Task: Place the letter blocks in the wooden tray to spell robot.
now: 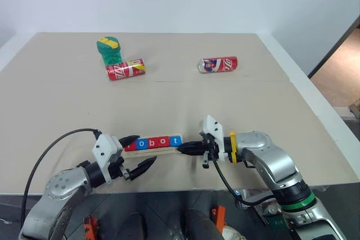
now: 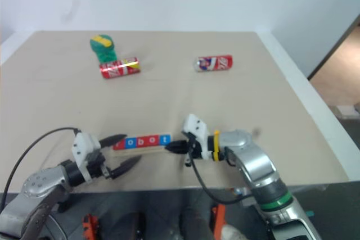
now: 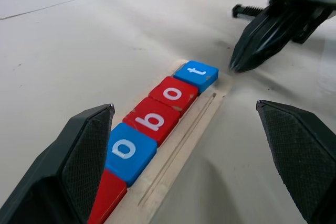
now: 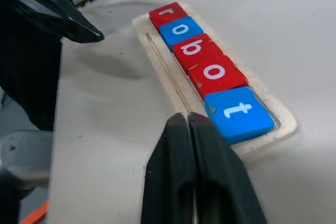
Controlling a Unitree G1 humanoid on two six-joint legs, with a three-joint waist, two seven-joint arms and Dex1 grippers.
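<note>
Spelling looks done: five letter blocks (image 4: 210, 66) sit in the wooden tray (image 4: 283, 129) reading r-o-b-o-t, red r, blue o, red b, red o, blue t (image 4: 239, 113), edge to edge w/ no gaps I can see.

Right gripper (image 4: 190, 124) has fingers pressed together, pinching nothing. Its tip sits just beside the tray's t end, at the near long edge; whether it touches the wood I can't tell. Tray runs away from that tip toward the left gripper (image 1: 140, 153), which is spread wide and empty, straddling the r end w/ one finger (image 3: 86, 150) just beside the r block and the other off to the tray's open side.

Risks from here, my read:
- Shut right tip is v. close to the tray corner. Any sweep sideways or fwd instead of straight back could nudge the tray, skew it on the tabletop (image 1: 225, 99), or pop the t block out.
- Left fingers bracket the r end; closing them or dragging the arm out at a slant could clip the r block or shove the whole strip toward the right gripper.
- Blocks look loose in a shallow groove, so even a light bump likely scrambles spacing.

Two soda cans (image 1: 125, 69) and a green object (image 1: 108, 50) lie well beyond both grippers, no threat.
</note>
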